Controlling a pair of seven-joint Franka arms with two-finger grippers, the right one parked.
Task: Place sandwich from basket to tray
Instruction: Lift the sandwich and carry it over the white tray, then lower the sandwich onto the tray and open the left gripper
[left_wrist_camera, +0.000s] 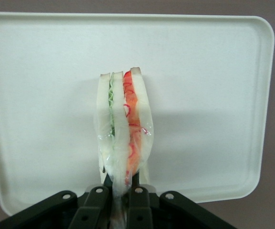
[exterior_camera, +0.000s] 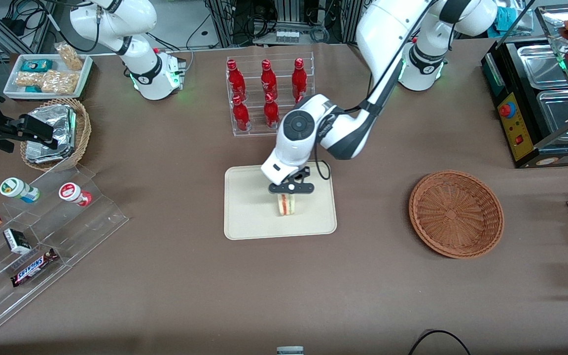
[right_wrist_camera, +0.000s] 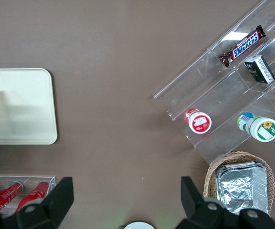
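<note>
A matte brown surface (exterior_camera: 175, 276) carries the smooth cream tray (exterior_camera: 244, 217). The left arm reaches down over it, its gripper (exterior_camera: 291, 193) and black fingers (left_wrist_camera: 96, 202) pinched on the clear-wrapped wedge sandwich (exterior_camera: 287, 204), held upright above the tray. The woven reddish basket (exterior_camera: 455, 214) sits well apart.

Positions taken from the gripper (exterior_camera: 290, 193), at mid-table.

1. Clear rack of red bottles (exterior_camera: 266, 96): near, farther from the front camera.
2. Deep tan wicker basket holding foil packs (exterior_camera: 59, 133): toward the parked arm's end.
3. White tray of snack bags (exterior_camera: 50, 74): same end, farther from the camera.
4. Clear stepped display stand (exterior_camera: 87, 222): same end, nearer the camera; holds two lidded cups, a Snickers bar (exterior_camera: 33, 266) and small boxes.
5. Black food warmer with steel pans (exterior_camera: 545, 98): the working arm's end.
</note>
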